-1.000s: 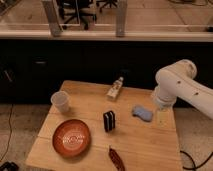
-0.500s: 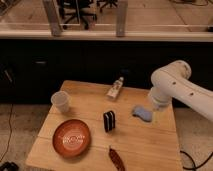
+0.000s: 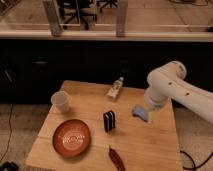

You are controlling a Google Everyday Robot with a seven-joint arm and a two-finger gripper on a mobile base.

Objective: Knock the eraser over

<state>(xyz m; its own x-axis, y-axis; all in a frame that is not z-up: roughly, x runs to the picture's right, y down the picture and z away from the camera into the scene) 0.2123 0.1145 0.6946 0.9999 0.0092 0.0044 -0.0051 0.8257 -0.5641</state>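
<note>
The eraser (image 3: 109,121), a small black block with a white stripe, stands upright near the middle of the wooden table (image 3: 95,105). My white arm (image 3: 167,85) reaches in from the right. My gripper (image 3: 148,106) is at the arm's lower end, high above the table near a soft light-blue pad (image 3: 141,113), and is mostly hidden by the arm. It is to the right of the eraser and apart from it.
A white cup (image 3: 61,102) stands at the table's left. A reddish-brown bowl (image 3: 71,137) sits at the front left. A pale small bottle (image 3: 115,89) lies at the back. A dark red elongated object (image 3: 116,158) lies at the front edge.
My arm has moved leftward over the table's right side, closer to the light-blue pad and the eraser. The eraser has not moved.
</note>
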